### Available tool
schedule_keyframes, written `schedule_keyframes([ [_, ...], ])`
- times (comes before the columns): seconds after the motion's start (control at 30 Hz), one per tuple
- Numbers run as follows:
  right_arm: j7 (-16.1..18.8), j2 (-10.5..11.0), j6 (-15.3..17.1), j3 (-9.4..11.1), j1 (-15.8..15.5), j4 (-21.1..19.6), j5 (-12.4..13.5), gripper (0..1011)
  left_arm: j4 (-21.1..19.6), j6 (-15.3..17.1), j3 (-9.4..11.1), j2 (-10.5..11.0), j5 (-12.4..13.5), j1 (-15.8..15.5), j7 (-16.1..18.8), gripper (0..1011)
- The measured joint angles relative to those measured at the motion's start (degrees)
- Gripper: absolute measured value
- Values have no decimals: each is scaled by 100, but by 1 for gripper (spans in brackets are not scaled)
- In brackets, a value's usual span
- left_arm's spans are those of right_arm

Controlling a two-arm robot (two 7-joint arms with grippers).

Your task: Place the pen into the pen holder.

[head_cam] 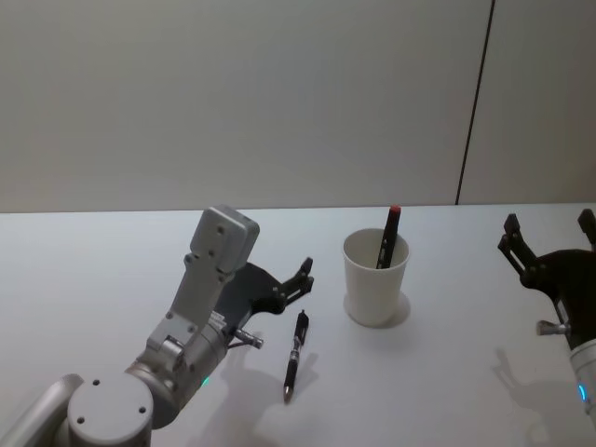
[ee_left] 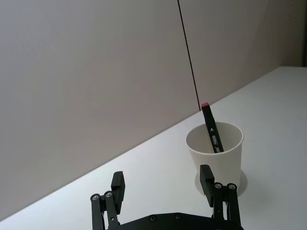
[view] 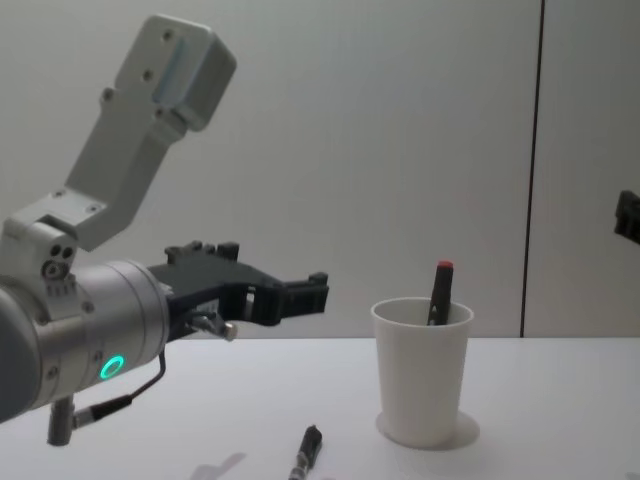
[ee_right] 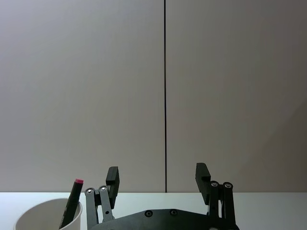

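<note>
We log pen (head_cam: 295, 357) by pen holder (head_cam: 375, 279), left gripper (head_cam: 303, 282) beside, right gripper (head_cam: 549, 228) parked rightward, both jaws open: skewed pinch could roll pen.

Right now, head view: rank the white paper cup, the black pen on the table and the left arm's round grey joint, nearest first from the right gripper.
1. White paper cup, mid-table, left of the right gripper.
2. Black pen, left of the cup.
3. Round grey joint, near left corner.
</note>
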Motion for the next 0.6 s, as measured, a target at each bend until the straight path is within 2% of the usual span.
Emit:
schedule_keyframes([
  [0.13,-7,3,1,2,-5,-2,3,1002,-53,329,-2,-26,-53,-5,28,1000],
  [0.2,-9,4,1,3,-6,-3,4,1002,-104,644,-4,-56,-102,-15,76,1000],
  [0.27,-10,4,1,4,-7,-3,5,1002,-117,723,-5,-65,-112,-18,89,1000],
  [0.33,-12,4,1,6,-8,-4,6,1002,-164,1093,-6,-107,-151,-35,156,1000],
  [0.6,-16,4,1,6,-13,-9,10,1002,-261,1863,20,-244,-135,-98,349,1000],
])
